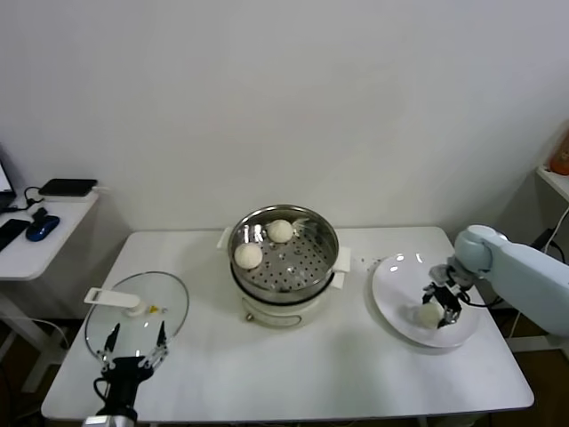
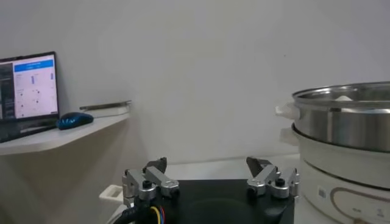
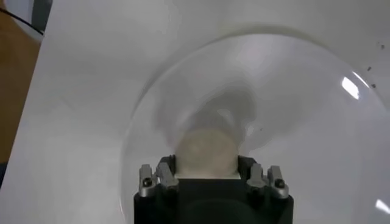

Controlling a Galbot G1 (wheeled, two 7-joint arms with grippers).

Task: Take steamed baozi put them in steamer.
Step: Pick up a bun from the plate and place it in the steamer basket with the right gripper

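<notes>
Two baozi are already placed in the steamer. A third bun on the plate is gripped by the closed jaws of the right gripper; transfer remains. The left gripper is parked, jaws open, above the desk.

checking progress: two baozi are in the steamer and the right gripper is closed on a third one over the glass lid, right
Not quite. The right gripper is shut on a baozi over the white plate, not the glass lid, as the head view shows. Two baozi are in the steamer.
</notes>
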